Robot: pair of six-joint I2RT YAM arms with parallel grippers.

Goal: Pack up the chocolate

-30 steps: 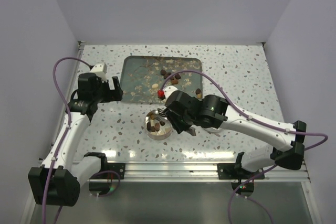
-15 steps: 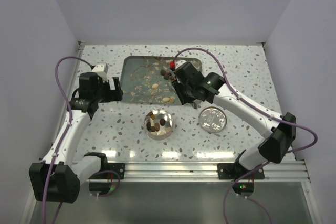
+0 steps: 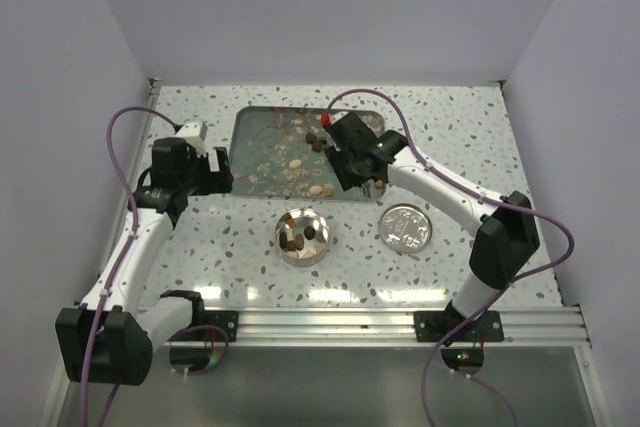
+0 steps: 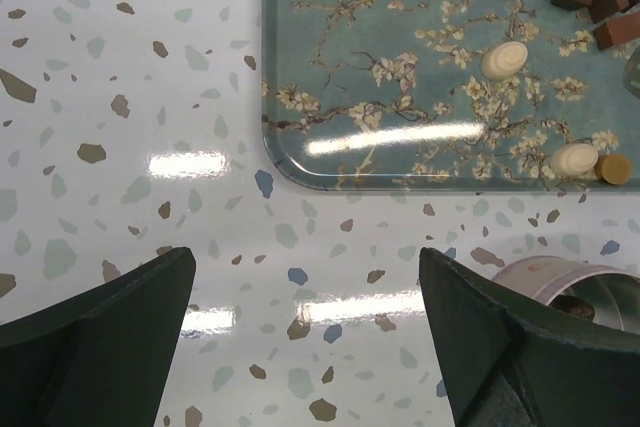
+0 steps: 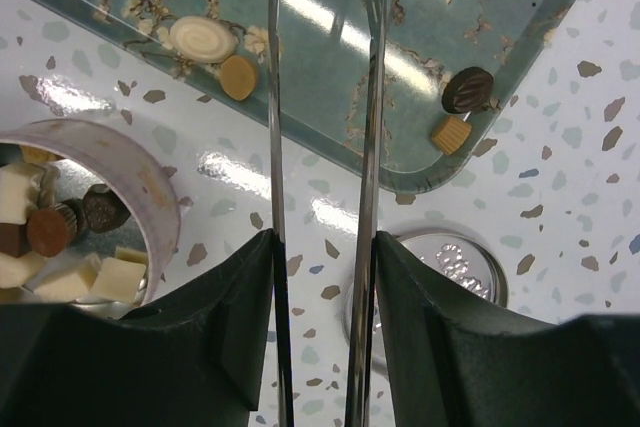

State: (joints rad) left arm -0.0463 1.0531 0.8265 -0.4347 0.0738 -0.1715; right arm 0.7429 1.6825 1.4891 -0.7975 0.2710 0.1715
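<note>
Chocolate lies on the floral tray (image 3: 262, 137): a dark cluster (image 3: 317, 139) and cream pieces (image 3: 295, 164). More chocolate (image 5: 50, 232) fills the bottom of the round tin (image 3: 303, 235). My right gripper (image 3: 350, 162) hangs over the tray's near right corner, shut on metal tongs (image 5: 372, 97). The blades stand apart with nothing between them; their tips run out of the right wrist view. A cream swirl (image 5: 203, 39), a tan disc (image 5: 239, 77) and a dark piece (image 5: 468, 89) lie beside the blades. My left gripper (image 4: 305, 297) is open above bare table, left of the tin.
The tin's silver lid (image 3: 405, 227) lies flat on the table, right of the tin and in front of the right forearm. White walls close in the table at the left, right and back. A metal rail runs along the near edge.
The right arm has swung from above the tin back to the tray's near right corner, uncovering the lid. The left arm has not moved.
</note>
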